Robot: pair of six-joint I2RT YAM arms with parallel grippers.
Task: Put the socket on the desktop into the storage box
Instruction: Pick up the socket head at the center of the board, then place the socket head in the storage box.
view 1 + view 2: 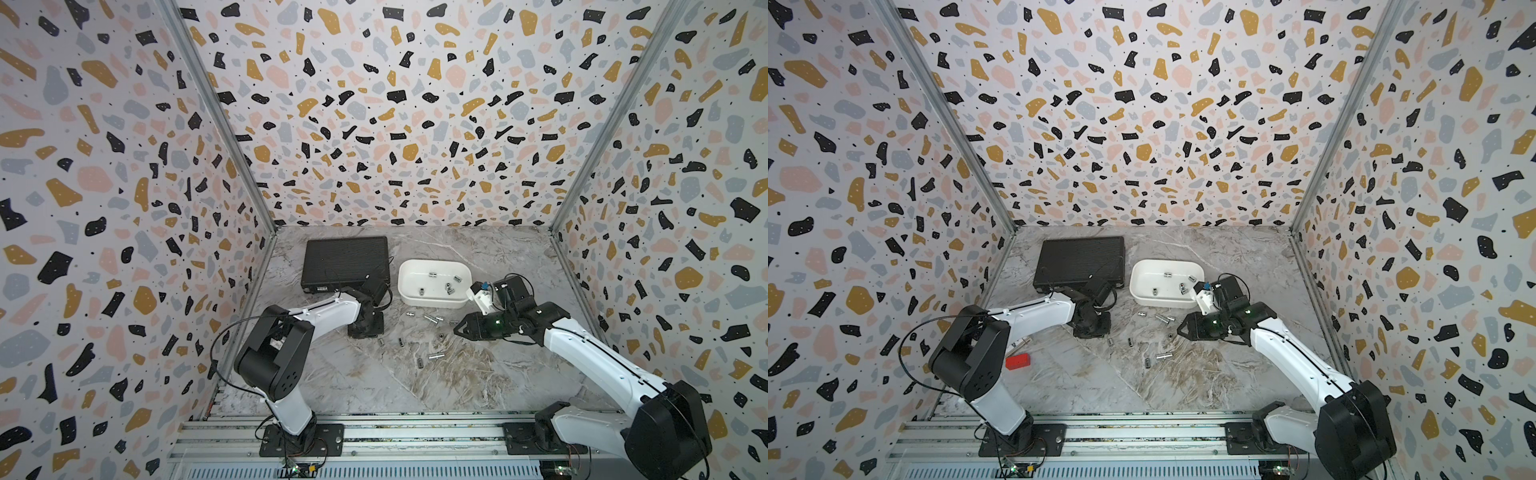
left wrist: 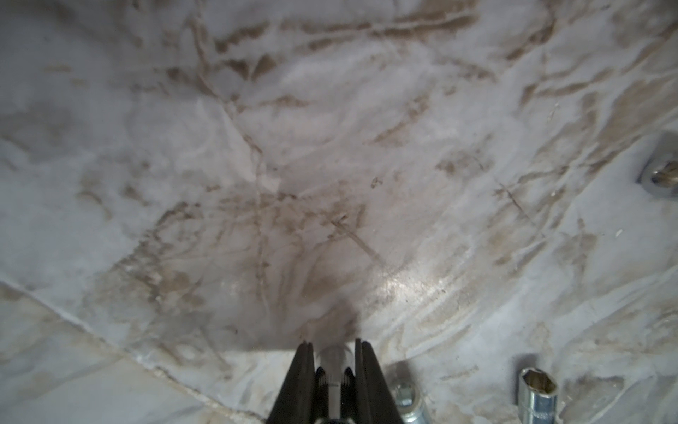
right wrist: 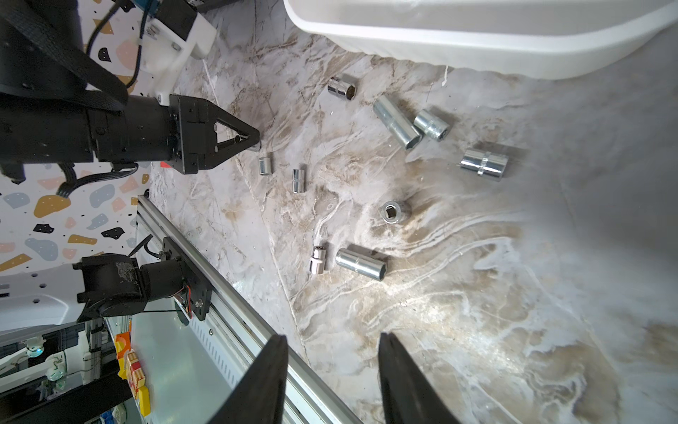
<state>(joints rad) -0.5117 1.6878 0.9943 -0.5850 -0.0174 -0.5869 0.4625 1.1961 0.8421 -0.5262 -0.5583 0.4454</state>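
Black case (ribbed), red block

Left claw seemingly pinches a socket; loose sockets litter the desktop.

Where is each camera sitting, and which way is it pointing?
Top views: high above the arm bases, looking down and forward over the desktop, box, left arm and right arm.
Left wrist: close over the desktop, facing down; shows loose sockets and the left gripper, shut on a socket.
Right wrist: low, looking across loose sockets toward the left arm; its own right gripper stands open.
Shared: both wrist views show the left gripper and desktop.
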